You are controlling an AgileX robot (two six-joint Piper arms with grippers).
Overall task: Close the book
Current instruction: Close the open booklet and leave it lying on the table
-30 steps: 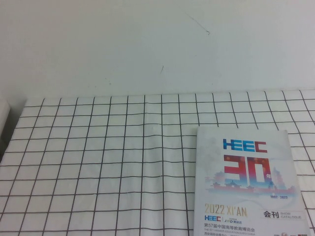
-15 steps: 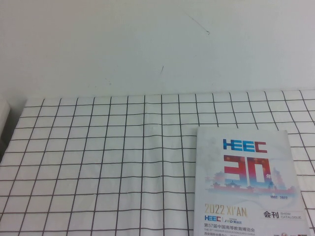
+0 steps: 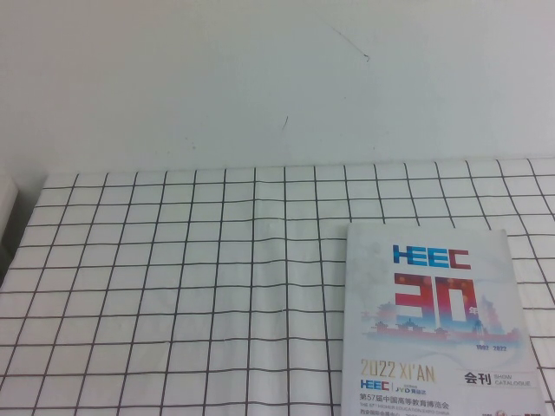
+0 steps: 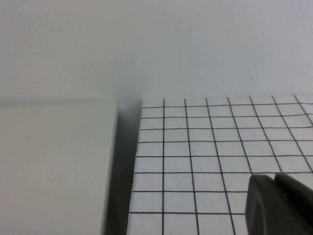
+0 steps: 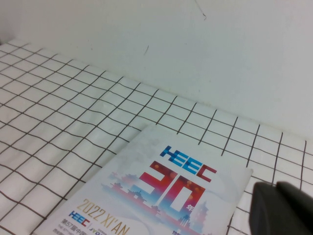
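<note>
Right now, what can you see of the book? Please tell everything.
The book lies closed and flat, cover up, on the checked cloth at the robot's near right. Pale cover: blue HEEC, red 30, gold 2022 XI'AN. Nothing visible touches it; right end effector hovers near it, left end effector near the cloth's left edge.

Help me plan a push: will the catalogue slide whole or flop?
The catalogue lies flat and looks thin: probably slides whole, sags if lifted by an edge. The checked cloth is creased, so may bunch. Left end effector hangs over bare cloth, right end effector near the catalogue's corner.
</note>
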